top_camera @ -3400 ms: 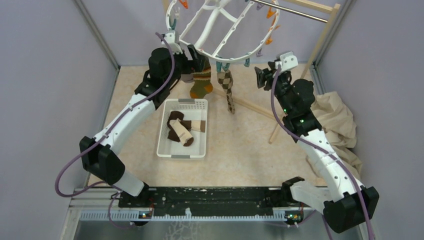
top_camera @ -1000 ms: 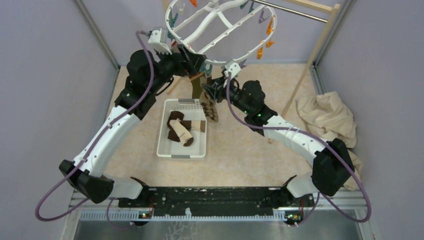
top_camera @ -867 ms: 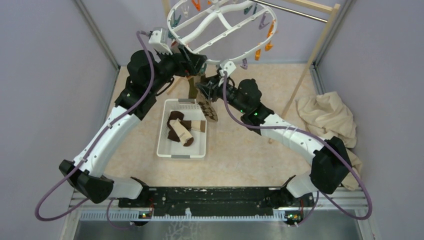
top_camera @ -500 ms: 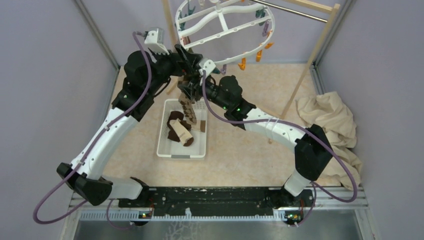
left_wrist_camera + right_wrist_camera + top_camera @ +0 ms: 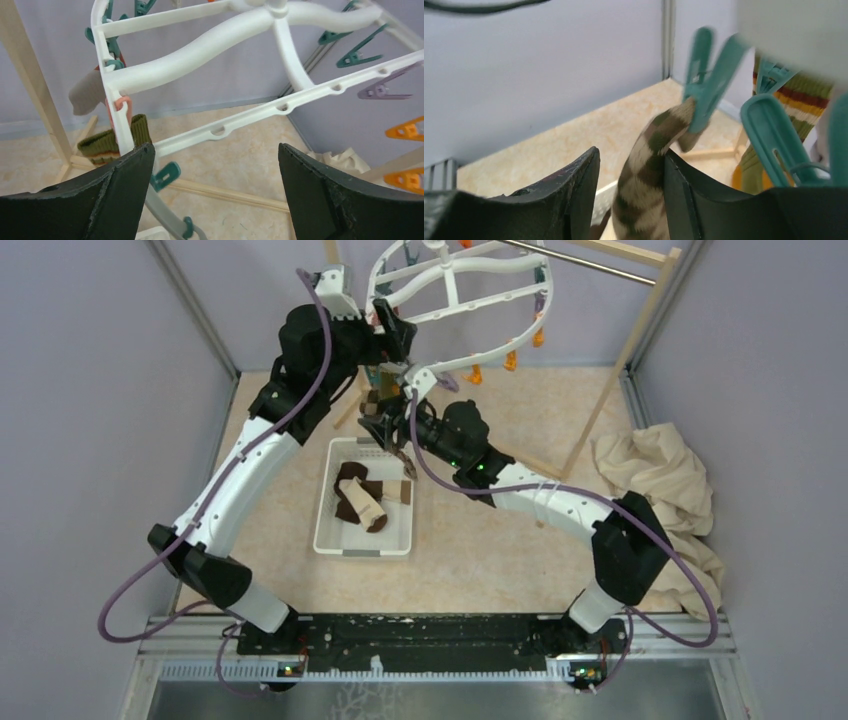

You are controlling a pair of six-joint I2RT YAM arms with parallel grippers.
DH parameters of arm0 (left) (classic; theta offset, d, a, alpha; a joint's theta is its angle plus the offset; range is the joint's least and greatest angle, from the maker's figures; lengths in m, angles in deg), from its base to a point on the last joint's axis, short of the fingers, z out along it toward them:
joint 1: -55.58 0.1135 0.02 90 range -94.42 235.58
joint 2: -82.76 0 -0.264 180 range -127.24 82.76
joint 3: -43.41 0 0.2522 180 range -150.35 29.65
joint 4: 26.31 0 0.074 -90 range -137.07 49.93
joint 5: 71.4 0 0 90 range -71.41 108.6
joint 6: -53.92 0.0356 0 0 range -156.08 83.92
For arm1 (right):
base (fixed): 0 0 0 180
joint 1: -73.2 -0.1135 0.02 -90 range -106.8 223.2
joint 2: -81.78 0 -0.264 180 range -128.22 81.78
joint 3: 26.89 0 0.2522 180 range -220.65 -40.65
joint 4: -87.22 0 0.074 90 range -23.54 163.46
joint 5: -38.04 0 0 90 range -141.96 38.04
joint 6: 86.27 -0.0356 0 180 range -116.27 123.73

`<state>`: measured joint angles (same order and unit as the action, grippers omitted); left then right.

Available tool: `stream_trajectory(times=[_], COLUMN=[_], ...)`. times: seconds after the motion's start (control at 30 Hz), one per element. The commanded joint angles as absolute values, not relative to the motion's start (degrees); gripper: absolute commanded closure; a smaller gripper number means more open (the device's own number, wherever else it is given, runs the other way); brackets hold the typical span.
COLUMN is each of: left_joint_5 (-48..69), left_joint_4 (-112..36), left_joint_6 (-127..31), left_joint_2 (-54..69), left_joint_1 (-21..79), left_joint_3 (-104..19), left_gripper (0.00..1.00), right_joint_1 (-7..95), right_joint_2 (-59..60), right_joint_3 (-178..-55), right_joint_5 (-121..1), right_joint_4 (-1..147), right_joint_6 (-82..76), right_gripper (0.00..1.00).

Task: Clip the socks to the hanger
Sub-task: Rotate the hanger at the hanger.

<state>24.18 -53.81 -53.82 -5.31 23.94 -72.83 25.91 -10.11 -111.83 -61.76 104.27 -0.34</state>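
While the white plastic slotted tray sits on the table left of centre, between the two arms, it holds a small heap of dark brown and cream fabric socks lying across one another in its middle. Beyond it, the large white plastic oval hanger with cross ribs hangs tilted at the far side, its long axis running roughly left to right and coloured pegs lining its rim. A brown-and-cream argyle sock of knitted fabric hangs at the hanger's near-left rim, above the tray's far edge. Its upper end is caught in a teal plastic peg, and its long axis slants away from the peg and then drops straight down. The right gripper is drawn in on this argyle sock just below the peg, its dark fingers part open around it. Just beyond it hangs a green-and-orange striped sock, long axis vertical. The left gripper is at the hanger's left end with its fingers spread wide, gripping nothing, a rim bar crossing the gap in its wrist view. A crumpled beige cloth lies at the far right, near the wooden rack.
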Motion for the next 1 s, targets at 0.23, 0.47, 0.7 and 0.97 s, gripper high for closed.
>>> stream_trajectory(times=[0.23,0.47,0.7,0.97], left_joint_5=[26.9,26.4,26.3,25.7], left_joint_4=[-54.5,-54.2,-53.8,-53.2], left_joint_6=[-54.4,-54.5,-54.3,-54.1], left_joint_2=[-7.5,-7.7,-7.7,-8.4], left_joint_1=[23.8,23.8,23.8,23.8], left_joint_3=[-72.8,-72.9,-72.3,-71.9], left_gripper=[0.01,0.01,0.01,0.01], right_joint_1=[24.2,24.3,25.7,34.5], right_joint_2=[6.7,14.2,23.6,26.5], right_joint_3=[-99.9,-95.9,-94.8,-94.7], right_joint_5=[-63.9,-60.7,-55.3,-52.8], right_joint_4=[106.7,102.3,95.2,91.0], right_joint_6=[1.8,5.8,9.0,8.6], right_gripper=[0.49,0.48,0.48,0.49])
